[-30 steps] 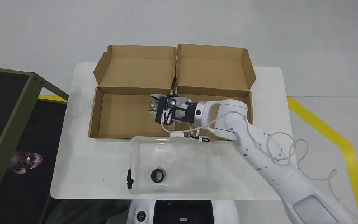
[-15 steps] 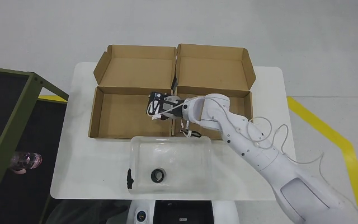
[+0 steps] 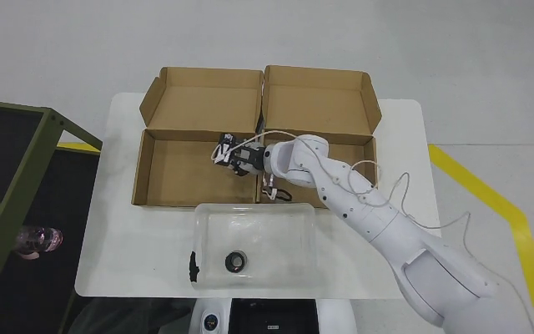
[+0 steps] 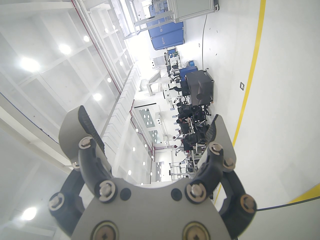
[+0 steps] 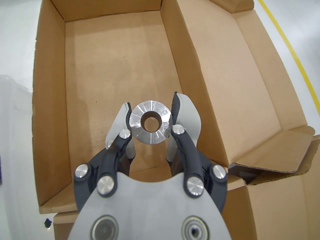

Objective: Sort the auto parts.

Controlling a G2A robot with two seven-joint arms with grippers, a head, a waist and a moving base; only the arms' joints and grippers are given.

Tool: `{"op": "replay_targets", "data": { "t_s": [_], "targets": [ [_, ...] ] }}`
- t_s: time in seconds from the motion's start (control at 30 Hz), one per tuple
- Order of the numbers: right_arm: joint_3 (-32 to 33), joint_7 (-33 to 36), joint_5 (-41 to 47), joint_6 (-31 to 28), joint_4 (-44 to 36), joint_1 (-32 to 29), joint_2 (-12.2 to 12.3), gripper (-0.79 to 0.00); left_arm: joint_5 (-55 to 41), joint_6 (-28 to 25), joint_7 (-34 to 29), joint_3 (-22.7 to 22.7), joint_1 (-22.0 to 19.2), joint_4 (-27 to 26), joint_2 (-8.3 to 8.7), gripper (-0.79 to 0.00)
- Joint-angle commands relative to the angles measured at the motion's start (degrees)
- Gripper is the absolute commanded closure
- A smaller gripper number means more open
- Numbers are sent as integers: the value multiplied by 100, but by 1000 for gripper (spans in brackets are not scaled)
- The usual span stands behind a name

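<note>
Bright, even overhead light washes my counter point(image 3: 133, 242), leaving only soft shadows. My left wrist view stares into glaring ceiling lamps point(image 4: 29, 64); straight lines bow toward its edges.

Top view downward, right wrist close over shared box point(image 3: 179, 171), left wrist roomward.

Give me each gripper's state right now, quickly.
Left gripper: open, holding nothing.
Right gripper: shut on a metal ring, above the cardboard box.

Right hand point(image 5: 151, 116) clamped; left hand point(image 4: 149, 116) agape.
</note>
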Motion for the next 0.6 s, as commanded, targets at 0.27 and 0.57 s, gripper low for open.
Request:
{"op": "replay_targets", "data": {
  "t_s": [0.27,0.57],
  "targets": [
    [-218,-37,-119,127,538,128,-288,-179,0,0,0,0,0,0,0,-785],
    [-244,-46,-251,152,765,186,-443,-311,0,0,0,0,0,0,0,-785]
  ]
}}
